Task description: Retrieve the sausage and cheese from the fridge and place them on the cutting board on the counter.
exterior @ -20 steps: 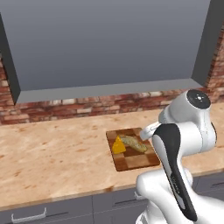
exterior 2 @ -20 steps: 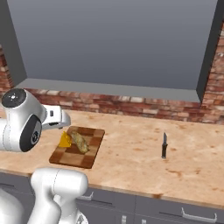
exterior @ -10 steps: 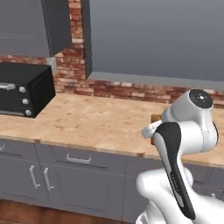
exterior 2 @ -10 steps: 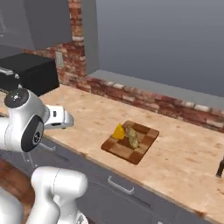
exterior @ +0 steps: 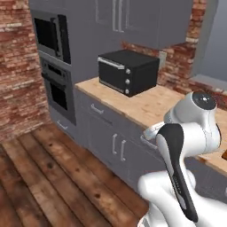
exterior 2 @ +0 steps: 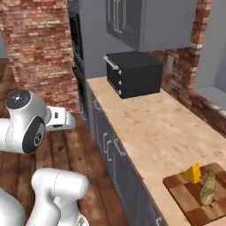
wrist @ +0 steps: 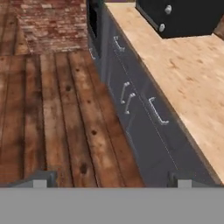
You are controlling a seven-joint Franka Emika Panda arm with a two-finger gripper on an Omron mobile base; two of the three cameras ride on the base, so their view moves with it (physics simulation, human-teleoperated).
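- Clearly the base has turned: in the left base view the whole scene has swung since a second ago, from the brick wall and cutting board to a black toaster oven (exterior: 128,71) on the counter (exterior: 146,104), a tall grey column with wall ovens (exterior: 53,57), and plank floor (exterior: 40,177). That is the camera moving, not the things.
- At that view's right edge a dark sliver at counter level may be the board's corner; I cannot tell for sure.
- Over in the right base view the cutting board (exterior 2: 187,198) has slid to the lower right corner, where before it sat mid-picture. On it lie the cheese (exterior 2: 193,173), a yellow-orange wedge, and touching it a pale tan, lumpy loaf-like piece (exterior 2: 207,190).
- That tan piece does not look like a dark reddish link, but I judge it is the sausage, already delivered, and the robot is driving off, probably toward the fridge.
- The hand (exterior 2: 62,120) juts forward from the wrist above the floor, carrying nothing.
- Lastly, the hand view looks down along grey cabinets (wrist: 131,109) with silver handles; the finger tips (wrist: 40,180) stand far apart at the bottom corners, so the hand is wide and empty.
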